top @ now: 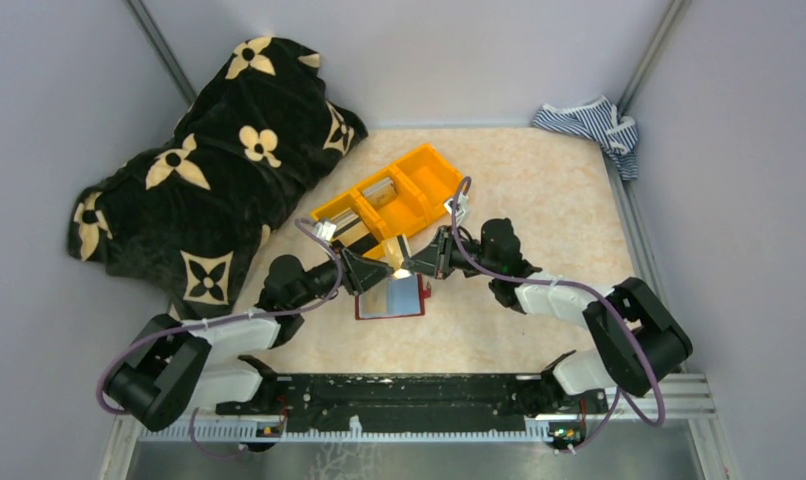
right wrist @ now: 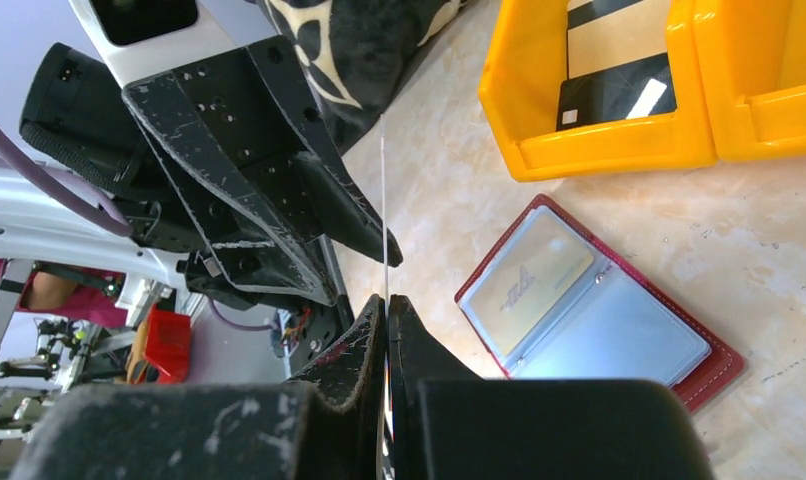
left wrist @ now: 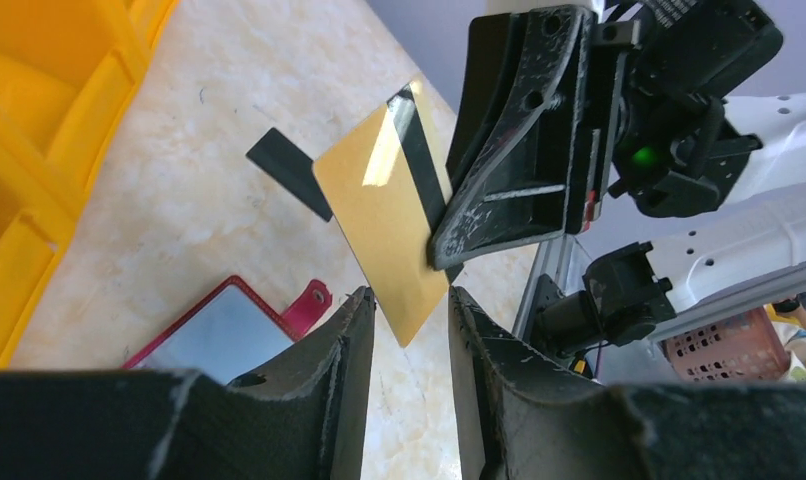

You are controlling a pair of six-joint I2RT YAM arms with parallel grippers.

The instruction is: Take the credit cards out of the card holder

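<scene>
Held card: thin gold-beige rectangular card with a black stripe [left wrist: 379,220], lifted clear of the table above the wallet's 12 o'clock edge.
Right gripper: right gripper [right wrist: 387,305] has its jaws pressed together on one edge of the gold-beige card, which rises edge-on from the tips.
Left gripper: left gripper [left wrist: 409,300] has its jaws partway apart, one on each side of that card's lower corner, with a gap showing on both sides.
Card holder: dark red bifold wallet with light blue inner pockets [right wrist: 619,330], lying open and flat on the beige marbled table [top: 539,200], closing tab at 3 o'clock in the top view.
Pocket: a pale beige card [right wrist: 529,285] sits inside one clear pocket.
Bin: orange three-compartment plastic bin [top: 419,180] at 12 o'clock from the wallet; a dark card [right wrist: 614,95] lies in one compartment.
</scene>
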